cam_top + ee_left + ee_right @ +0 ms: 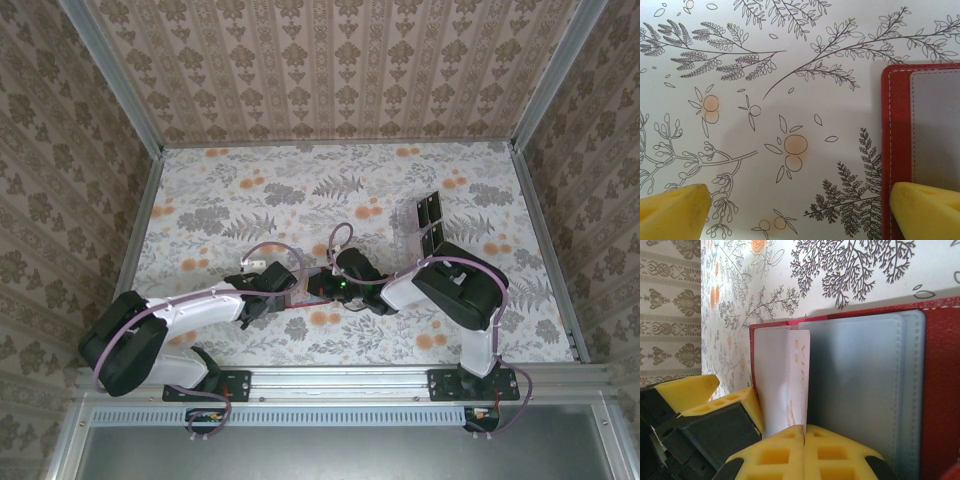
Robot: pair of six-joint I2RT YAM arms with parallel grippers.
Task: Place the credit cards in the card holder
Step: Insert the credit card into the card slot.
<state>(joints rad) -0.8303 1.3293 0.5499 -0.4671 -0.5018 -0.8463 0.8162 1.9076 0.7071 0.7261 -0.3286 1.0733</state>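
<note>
The card holder (pixel 940 390) lies open on the flowered table, a red case with clear sleeves inside. My right gripper (pixel 804 432) is shut on a credit card (pixel 790 380), pale with faint orange print. The card stands on edge over the holder's left half, beside a clear sleeve. My left gripper (pixel 800 215) is open just above the tabletop. Its right fingertip (pixel 925 210) overlaps the card holder's (pixel 895 125) red edge, and nothing is between the jaws. In the top view both grippers meet over the card holder (pixel 318 292) at the table's middle front.
A clear rack with black panels (pixel 430 225) stands behind and to the right of the right arm. Patterned walls (pixel 60 200) close the table on three sides. A metal rail (pixel 340 378) runs along the near edge.
</note>
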